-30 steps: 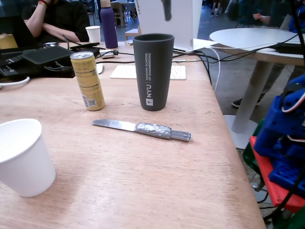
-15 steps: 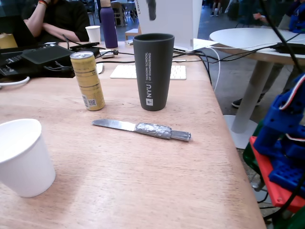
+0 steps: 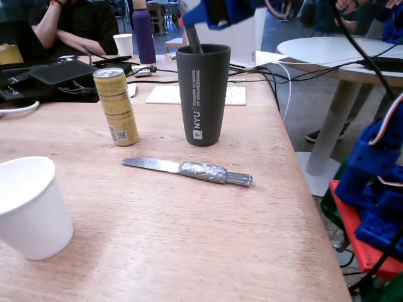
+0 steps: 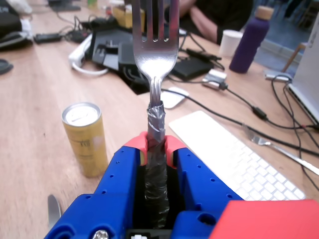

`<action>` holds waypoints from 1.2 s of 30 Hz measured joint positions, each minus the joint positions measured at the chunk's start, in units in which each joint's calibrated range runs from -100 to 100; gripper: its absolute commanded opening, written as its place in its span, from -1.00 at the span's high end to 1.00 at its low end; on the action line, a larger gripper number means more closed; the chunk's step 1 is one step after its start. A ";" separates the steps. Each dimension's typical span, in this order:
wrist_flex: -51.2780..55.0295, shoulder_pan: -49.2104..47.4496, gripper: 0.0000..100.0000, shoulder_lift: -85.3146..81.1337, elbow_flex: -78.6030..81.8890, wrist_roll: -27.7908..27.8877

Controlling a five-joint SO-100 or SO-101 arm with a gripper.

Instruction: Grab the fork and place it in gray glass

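- Gray glass [image 3: 203,94]: white "NYU Tandon School of Engineering" print; upright on desk [image 3: 189,239].
- Fork [image 4: 155,45]: taped handle pinched by blue gripper [image 4: 155,149], lower end inside the glass.
- Gold can [image 3: 116,106]: label unreadable.

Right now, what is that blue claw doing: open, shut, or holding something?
Gripper: shut on the fork, clamping its tape-wrapped handle, with the tines sticking out beyond the fingertips.
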 measured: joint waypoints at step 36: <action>-0.75 -0.09 0.52 -10.72 7.48 0.15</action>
